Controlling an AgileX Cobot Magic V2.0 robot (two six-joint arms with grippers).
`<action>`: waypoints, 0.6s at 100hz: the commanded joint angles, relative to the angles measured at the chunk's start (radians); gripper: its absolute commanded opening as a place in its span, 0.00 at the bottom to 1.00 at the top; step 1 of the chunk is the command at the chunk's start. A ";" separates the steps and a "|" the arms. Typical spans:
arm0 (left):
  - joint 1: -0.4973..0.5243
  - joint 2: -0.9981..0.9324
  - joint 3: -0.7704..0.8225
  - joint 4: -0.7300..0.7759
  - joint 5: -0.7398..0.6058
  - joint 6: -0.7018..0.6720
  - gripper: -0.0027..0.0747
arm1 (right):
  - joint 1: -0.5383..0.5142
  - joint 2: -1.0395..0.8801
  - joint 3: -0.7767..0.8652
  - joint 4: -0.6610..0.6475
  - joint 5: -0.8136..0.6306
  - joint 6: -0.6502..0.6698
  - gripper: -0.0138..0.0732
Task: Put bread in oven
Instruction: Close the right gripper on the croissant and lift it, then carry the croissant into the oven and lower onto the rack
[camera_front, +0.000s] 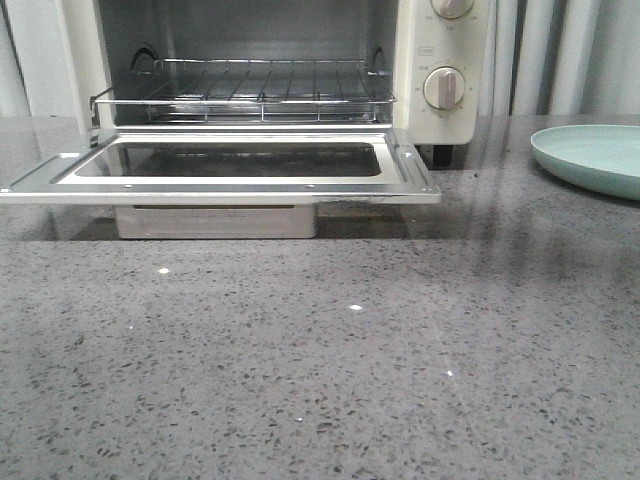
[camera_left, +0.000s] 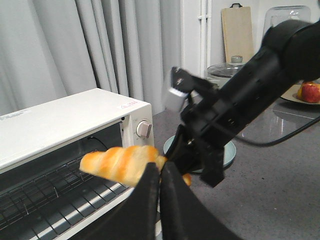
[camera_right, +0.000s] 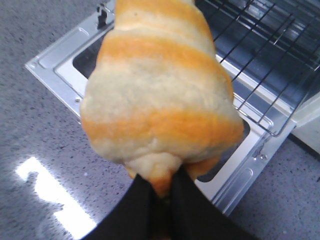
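Observation:
The bread (camera_right: 160, 100), a golden-orange roll with pale stripes, is pinched by one tapered end in my right gripper (camera_right: 162, 187). It hangs in the air over the oven's lowered door (camera_right: 75, 65), in front of the wire rack (camera_right: 270, 60). In the left wrist view the bread (camera_left: 120, 162) hangs from the black right arm (camera_left: 240, 100) beside the cream-white oven (camera_left: 60, 120). My left gripper (camera_left: 160, 167) is shut and empty, nearer the camera than the bread. The front view shows the oven (camera_front: 440, 60) with its door (camera_front: 420, 185) down and its rack (camera_front: 250, 95) bare. No gripper is in that view.
A pale green plate (camera_front: 595, 155) lies on the grey speckled counter to the right of the oven. A crumb tray (camera_front: 215, 222) sticks out under the door. A cutting board (camera_left: 237, 32), a glass pot lid and a plate with an apple (camera_left: 311, 91) stand further off.

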 joint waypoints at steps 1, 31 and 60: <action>0.003 0.004 -0.034 -0.030 -0.056 -0.009 0.01 | 0.001 0.058 -0.079 -0.085 -0.061 -0.011 0.10; 0.003 -0.018 -0.034 -0.032 0.013 -0.009 0.01 | 0.001 0.276 -0.316 -0.246 -0.050 -0.011 0.09; 0.003 -0.028 -0.034 -0.043 0.013 -0.009 0.01 | 0.001 0.388 -0.427 -0.410 -0.045 -0.011 0.09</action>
